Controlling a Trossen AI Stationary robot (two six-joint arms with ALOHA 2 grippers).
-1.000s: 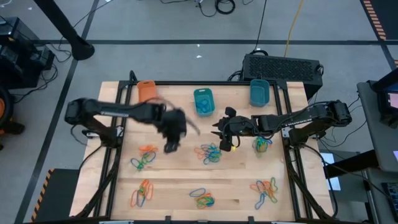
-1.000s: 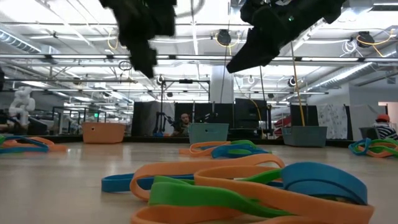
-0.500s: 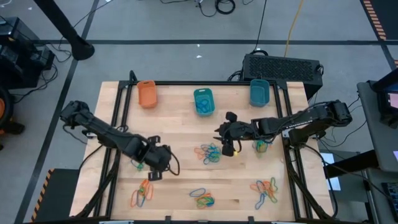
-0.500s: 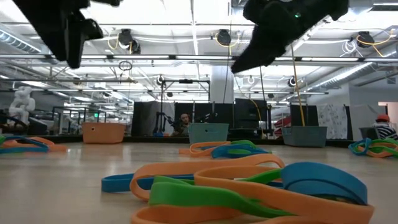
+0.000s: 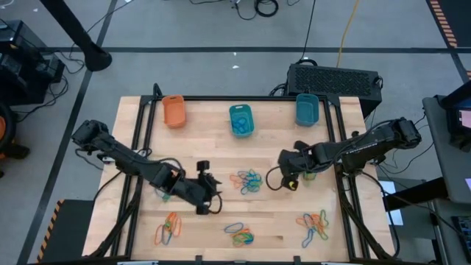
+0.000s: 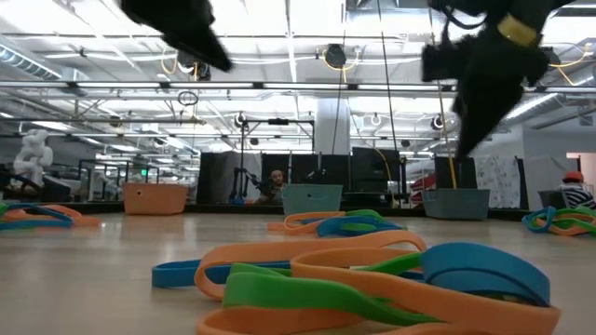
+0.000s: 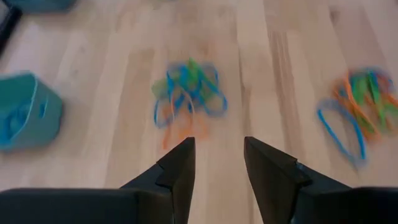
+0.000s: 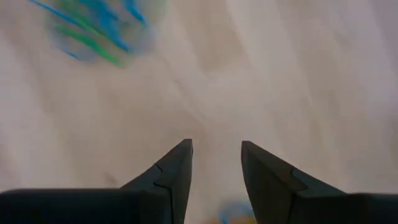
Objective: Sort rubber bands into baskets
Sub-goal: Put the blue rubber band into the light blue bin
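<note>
From above, the wooden tabletop [image 5: 213, 143] carried three baskets along its far edge: an orange basket [image 5: 174, 110], a middle teal basket [image 5: 241, 120] with some bands already inside, and a right teal basket [image 5: 307, 109]. The rubber bands lay in mixed clumps, with a central clump [image 5: 249, 181] between the arms and more along the near edge, so most sorting looked undone. The left pincer [image 5: 208, 193] hung well above the table just beside that central clump, probably lined up to pick from it. The right pincer [image 5: 288, 179] hovered on the clump's other side, near a small pile [image 5: 309, 174] partly hidden under its arm.

At tabletop height, a tangle of orange, green and blue bands [image 6: 372, 279] filled the foreground, with both arms well above the surface and the baskets standing in a row behind.

Through the left wrist camera, the left pincer's fingers [image 7: 177, 165] stood partly apart with nothing between them, aimed at the central clump ahead.

Through the right wrist camera, the right pincer's fingers [image 8: 177, 163] were likewise partly spread and empty over bare wood, with a blurred blue-green clump [image 8: 99, 31] farther off.
</note>
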